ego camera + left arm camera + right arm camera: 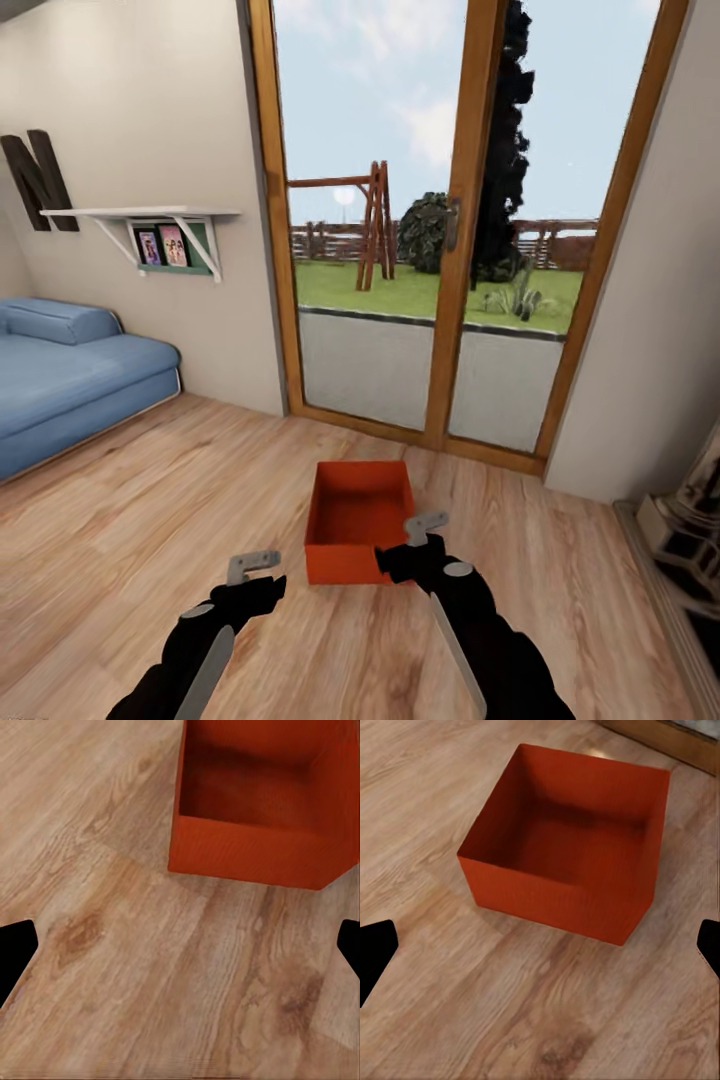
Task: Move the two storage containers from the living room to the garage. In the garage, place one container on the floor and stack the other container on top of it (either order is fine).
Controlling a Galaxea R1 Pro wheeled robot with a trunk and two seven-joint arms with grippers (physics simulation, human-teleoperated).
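Head view shows one orange-red storage container [358,520] empty on the living room's wood plank floor [150,520], just beyond the spread fingers of the left gripper [255,567] and right gripper [425,528]. Nothing is grasped; the carrying and the stacking in the garage all remain.

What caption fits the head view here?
Living room: an empty orange-red storage container on the wood plank floor before glass doors, left tool and right tool open near it.
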